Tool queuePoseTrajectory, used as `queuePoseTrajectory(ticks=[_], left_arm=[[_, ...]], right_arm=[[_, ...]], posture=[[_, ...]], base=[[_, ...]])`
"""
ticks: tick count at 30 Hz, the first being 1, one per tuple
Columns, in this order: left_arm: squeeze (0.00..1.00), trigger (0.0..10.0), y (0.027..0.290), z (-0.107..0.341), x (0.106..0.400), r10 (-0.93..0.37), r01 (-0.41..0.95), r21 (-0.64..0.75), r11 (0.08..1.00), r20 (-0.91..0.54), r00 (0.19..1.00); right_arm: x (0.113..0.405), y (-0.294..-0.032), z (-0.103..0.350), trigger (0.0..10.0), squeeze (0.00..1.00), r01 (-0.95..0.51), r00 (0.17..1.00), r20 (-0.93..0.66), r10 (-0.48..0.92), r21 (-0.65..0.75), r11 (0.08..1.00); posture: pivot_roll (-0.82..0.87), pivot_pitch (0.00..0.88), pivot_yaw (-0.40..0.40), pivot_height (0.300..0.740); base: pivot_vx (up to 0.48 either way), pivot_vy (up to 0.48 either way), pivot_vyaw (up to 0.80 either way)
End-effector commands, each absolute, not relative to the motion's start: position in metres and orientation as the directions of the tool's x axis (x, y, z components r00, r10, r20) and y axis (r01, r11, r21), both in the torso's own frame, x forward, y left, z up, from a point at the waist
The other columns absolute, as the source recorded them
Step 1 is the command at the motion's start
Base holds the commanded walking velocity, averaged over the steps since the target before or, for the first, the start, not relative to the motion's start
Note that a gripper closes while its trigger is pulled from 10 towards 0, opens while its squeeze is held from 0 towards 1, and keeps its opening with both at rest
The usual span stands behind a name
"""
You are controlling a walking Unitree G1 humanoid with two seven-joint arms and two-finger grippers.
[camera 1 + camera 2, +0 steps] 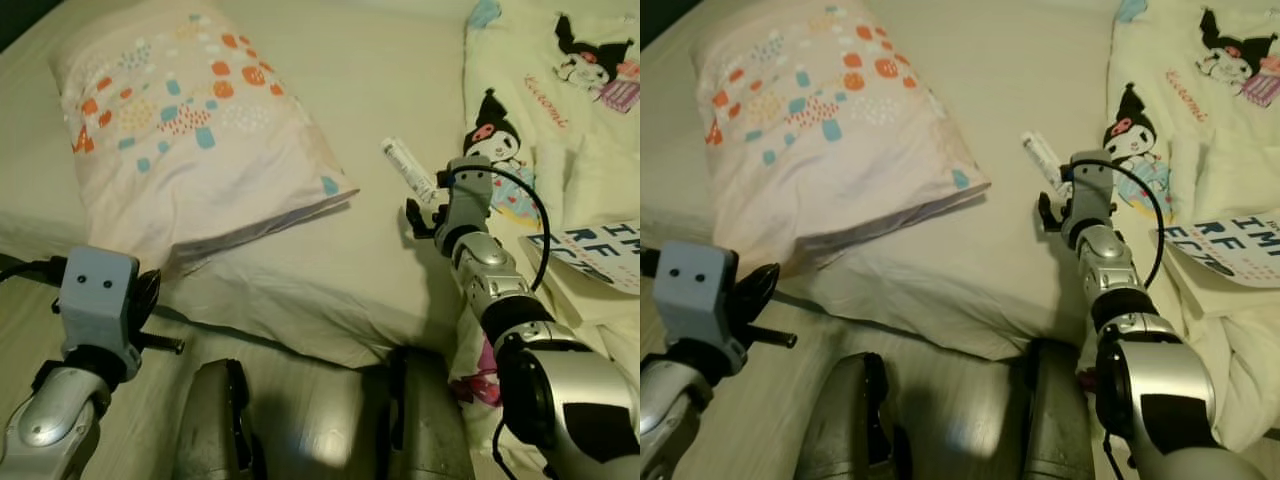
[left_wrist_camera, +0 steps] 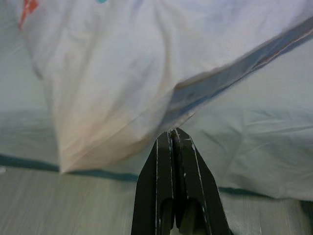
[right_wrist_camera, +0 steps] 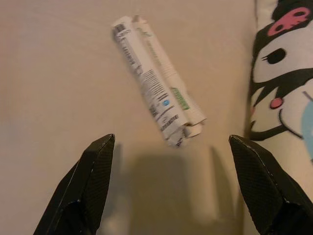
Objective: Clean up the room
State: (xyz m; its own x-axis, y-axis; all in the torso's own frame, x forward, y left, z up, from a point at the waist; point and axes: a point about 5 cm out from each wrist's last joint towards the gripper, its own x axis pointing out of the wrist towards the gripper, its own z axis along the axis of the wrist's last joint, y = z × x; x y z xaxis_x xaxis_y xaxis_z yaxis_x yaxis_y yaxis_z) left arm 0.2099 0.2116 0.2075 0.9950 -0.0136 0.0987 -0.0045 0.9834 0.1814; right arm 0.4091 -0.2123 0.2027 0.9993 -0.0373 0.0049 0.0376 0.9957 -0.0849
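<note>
My right tool [image 3: 168,183] hangs spread wide over the rolled paper wrapper [image 3: 156,81] mid-bed to straddle it; left tool [image 2: 175,142], pinched empty, idles at the bed [image 1: 330,300] edge.

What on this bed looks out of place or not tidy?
A crumpled white wrapper lies loose on the sheet, beside the cartoon-print blanket; it looks like litter. The open right gripper hovers near it. The pillow lies askew.
</note>
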Motion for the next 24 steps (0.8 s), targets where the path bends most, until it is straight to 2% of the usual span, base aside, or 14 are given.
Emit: queuePoseTrajectory(ticks=[1,11,12,14,15,24], left_arm=[[0.00,10.0,0.214,0.208,0.203,-0.003,-0.012,0.188,0.982,0.076,0.997],[0.00,10.0,0.209,0.222,0.190,-0.034,0.016,0.198,0.980,0.089,0.995],[0.00,10.0,0.210,0.223,0.189,-0.034,0.016,0.204,0.979,0.087,0.996],[0.00,10.0,0.210,0.225,0.187,-0.033,0.014,0.207,0.978,0.085,0.996],[0.00,10.0,0.212,0.226,0.186,-0.031,0.013,0.213,0.977,0.083,0.996],[0.00,10.0,0.213,0.234,0.179,-0.044,0.026,0.228,0.973,0.077,0.996]], right_arm=[[0.408,-0.218,0.200,10.0,1.00,0.063,0.998,-0.006,-0.064,-0.083,0.995],[0.409,-0.228,0.209,10.0,1.00,0.104,0.994,-0.009,-0.107,-0.159,0.982],[0.409,-0.230,0.210,10.0,0.51,0.110,0.994,-0.009,-0.113,-0.165,0.980],[0.409,-0.231,0.210,10.0,0.51,0.114,0.993,-0.009,-0.118,-0.172,0.978],[0.409,-0.232,0.211,10.0,0.00,0.115,0.993,-0.010,-0.119,-0.183,0.976],[0.408,-0.238,0.213,10.0,0.00,0.135,0.990,-0.011,-0.140,-0.207,0.969]], posture=[[0.29,0.462,0.042,0.546],[0.37,0.465,0.073,0.546],[0.38,0.465,0.075,0.546],[0.39,0.462,0.078,0.546],[0.40,0.459,0.084,0.546],[0.44,0.453,0.108,0.546]], base=[[0.000,0.000,0.00],[0.000,0.000,0.00],[0.000,0.000,0.00],[0.000,0.000,0.00],[0.000,0.000,0.00],[0.000,0.000,0.00]])
